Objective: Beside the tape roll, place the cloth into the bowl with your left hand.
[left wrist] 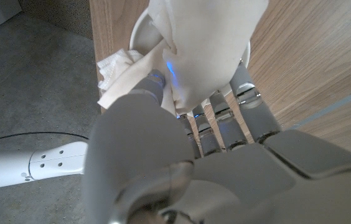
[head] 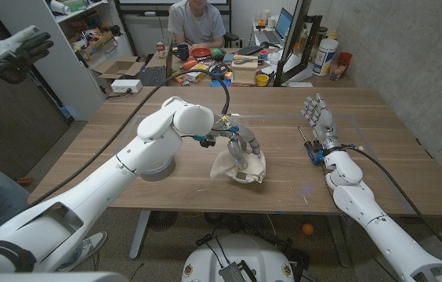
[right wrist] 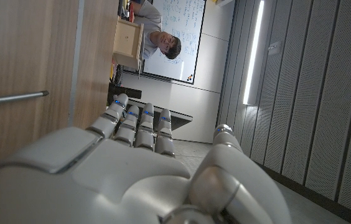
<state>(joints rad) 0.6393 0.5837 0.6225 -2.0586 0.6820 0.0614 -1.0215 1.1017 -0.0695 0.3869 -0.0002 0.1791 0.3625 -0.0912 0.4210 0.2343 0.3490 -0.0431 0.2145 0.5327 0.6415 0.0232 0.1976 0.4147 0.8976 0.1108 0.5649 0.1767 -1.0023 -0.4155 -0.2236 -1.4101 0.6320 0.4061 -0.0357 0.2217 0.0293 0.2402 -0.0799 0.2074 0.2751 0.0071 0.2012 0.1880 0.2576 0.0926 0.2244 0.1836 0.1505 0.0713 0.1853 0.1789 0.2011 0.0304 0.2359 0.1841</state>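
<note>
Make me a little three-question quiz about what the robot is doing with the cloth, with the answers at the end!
1. True or false: the left hand holds the cloth.
2. What lies under the cloth? A) a bowl B) a box C) a book
3. Fill in: the right hand holds ____.

Key:
1. True; it grips the cloth, clearest in the left wrist view.
2. A; the white bowl, near the table edge.
3. Nothing; its fingers are apart.

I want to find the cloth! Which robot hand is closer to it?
Left. The left hand holds the cloth over the bowl; the right hand stands apart, off to the side.
</note>
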